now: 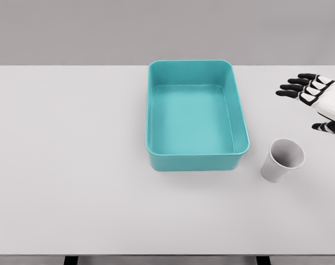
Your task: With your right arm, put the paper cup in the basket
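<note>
**Right hand open, cup on the tabletop beside the basket**

So here's the head view: a pale grey tabletop (73, 165) takes up nearly the whole picture, with a plain grey wall behind it. Sitting around the middle, a bit toward the far edge, is the basket (156, 110) — really a teal rectangular tub with rounded corners and smooth walls, nothing inside it that can be seen.

The paper cup (281, 160) is white and stands on the tabletop just off the basket's near right corner, close to it but not touching. Its mouth opens upward and looks tipped a little toward the camera's right, so the inside shows. It casts a faint shadow under its base.

The right hand (316, 102) comes in from the right edge, farther back than the cup and off to its right. It's white with black fingers (291, 87), and those fingers are stretched out and spread, pointing left toward the basket — holding nothing. The thumb shows lower down near the picture's edge. The hand is clearly apart from the cup, with bare tabletop between them.

The left arm doesn't show anywhere in this view.
</note>
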`<act>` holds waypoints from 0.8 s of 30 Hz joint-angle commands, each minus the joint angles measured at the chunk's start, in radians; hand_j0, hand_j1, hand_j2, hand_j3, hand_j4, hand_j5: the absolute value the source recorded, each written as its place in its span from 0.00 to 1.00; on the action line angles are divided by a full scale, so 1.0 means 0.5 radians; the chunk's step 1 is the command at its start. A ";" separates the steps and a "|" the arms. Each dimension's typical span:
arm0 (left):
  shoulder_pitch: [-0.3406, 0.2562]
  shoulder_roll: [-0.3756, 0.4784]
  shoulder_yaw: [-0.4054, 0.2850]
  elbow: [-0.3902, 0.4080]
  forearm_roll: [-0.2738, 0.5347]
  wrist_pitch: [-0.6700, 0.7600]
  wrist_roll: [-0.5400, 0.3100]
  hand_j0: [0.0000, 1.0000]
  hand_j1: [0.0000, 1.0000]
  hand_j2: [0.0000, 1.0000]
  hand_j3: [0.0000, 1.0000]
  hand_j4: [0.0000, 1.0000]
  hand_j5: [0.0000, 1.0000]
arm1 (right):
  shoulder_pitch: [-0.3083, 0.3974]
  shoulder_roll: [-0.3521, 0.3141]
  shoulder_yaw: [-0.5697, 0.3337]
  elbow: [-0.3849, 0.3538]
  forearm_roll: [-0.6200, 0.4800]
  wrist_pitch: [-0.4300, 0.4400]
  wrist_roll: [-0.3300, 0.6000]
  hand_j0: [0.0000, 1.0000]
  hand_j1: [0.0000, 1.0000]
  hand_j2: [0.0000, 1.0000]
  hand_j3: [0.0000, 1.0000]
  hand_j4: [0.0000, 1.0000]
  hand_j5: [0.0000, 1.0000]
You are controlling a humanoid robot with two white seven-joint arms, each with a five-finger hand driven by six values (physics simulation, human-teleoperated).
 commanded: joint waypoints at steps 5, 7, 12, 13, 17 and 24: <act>0.000 0.000 0.000 -0.001 0.000 0.000 0.000 1.00 1.00 1.00 1.00 1.00 1.00 | -0.012 0.021 -0.020 0.000 -0.013 0.002 -0.001 1.00 1.00 1.00 1.00 1.00 1.00; 0.000 0.000 0.000 -0.001 0.000 0.000 0.000 1.00 1.00 1.00 1.00 1.00 1.00 | -0.025 0.018 -0.023 0.000 -0.010 0.002 -0.001 1.00 1.00 1.00 1.00 1.00 1.00; 0.000 0.000 0.000 -0.001 0.000 0.000 0.000 1.00 1.00 1.00 1.00 1.00 1.00 | -0.031 0.042 -0.032 0.000 -0.096 0.002 -0.007 1.00 1.00 1.00 1.00 1.00 1.00; 0.000 0.000 0.000 -0.001 0.000 0.000 0.000 1.00 1.00 1.00 1.00 1.00 1.00 | -0.028 0.048 -0.032 0.000 -0.099 0.002 -0.007 1.00 1.00 1.00 1.00 1.00 1.00; 0.000 0.000 0.000 -0.001 0.000 0.000 0.000 1.00 1.00 1.00 1.00 1.00 1.00 | -0.028 0.119 -0.026 0.000 -0.252 0.002 -0.007 1.00 1.00 1.00 1.00 1.00 1.00; 0.000 0.000 0.000 0.002 0.000 0.000 0.000 1.00 1.00 1.00 1.00 1.00 1.00 | -0.046 -0.246 0.195 0.003 -0.672 0.002 -0.004 1.00 1.00 1.00 1.00 1.00 1.00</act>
